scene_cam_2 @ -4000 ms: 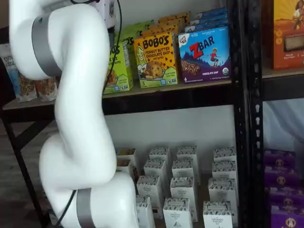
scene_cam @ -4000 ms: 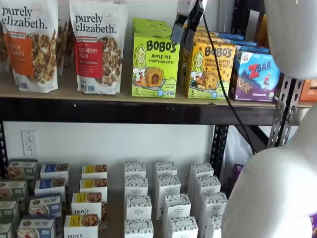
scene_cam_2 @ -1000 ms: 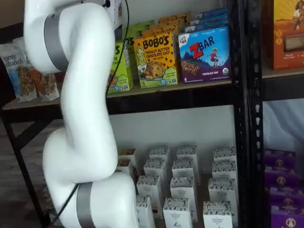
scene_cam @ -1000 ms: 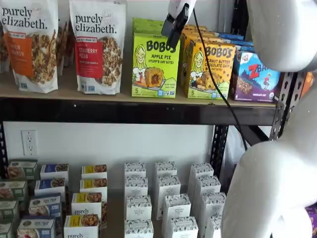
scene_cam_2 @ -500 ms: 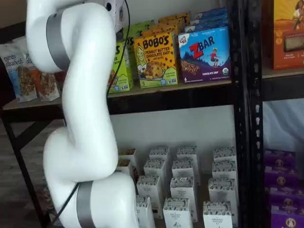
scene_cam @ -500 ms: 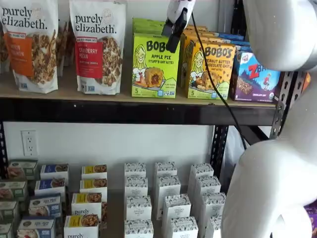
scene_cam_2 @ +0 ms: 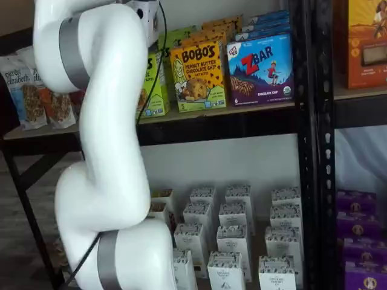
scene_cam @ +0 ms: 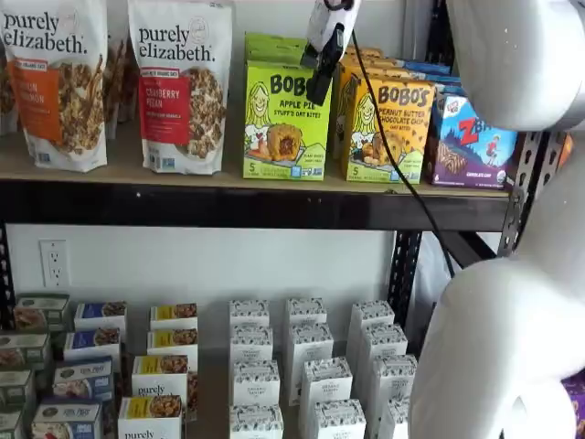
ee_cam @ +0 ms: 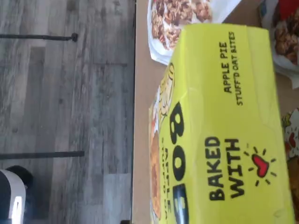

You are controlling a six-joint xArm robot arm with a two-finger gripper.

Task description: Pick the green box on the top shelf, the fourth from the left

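The green box (scene_cam: 285, 122), a lime Bobo's Apple Pie carton, stands upright at the front of the top shelf (scene_cam: 228, 207). My gripper (scene_cam: 319, 87) hangs in front of the box's upper right corner, its black fingers pointing down under the white body. The fingers show side-on, so I cannot tell whether they are open. In a shelf view my arm covers part of the green box (scene_cam_2: 157, 84). The wrist view looks close onto the green box's top flap (ee_cam: 224, 140), reading "Baked with", with the tan shelf board (ee_cam: 142, 107) beside it.
A yellow-orange Bobo's box (scene_cam: 386, 128) stands close on the green box's right, then a blue Zbar box (scene_cam: 471, 142). Purely Elizabeth bags (scene_cam: 180, 87) stand on its left. Small white cartons (scene_cam: 306, 366) fill the lower level. My white arm (scene_cam: 512, 320) fills the right side.
The gripper has moved left and down, from in front of the yellow-orange box to the green box's upper right corner. The boxes have not moved.
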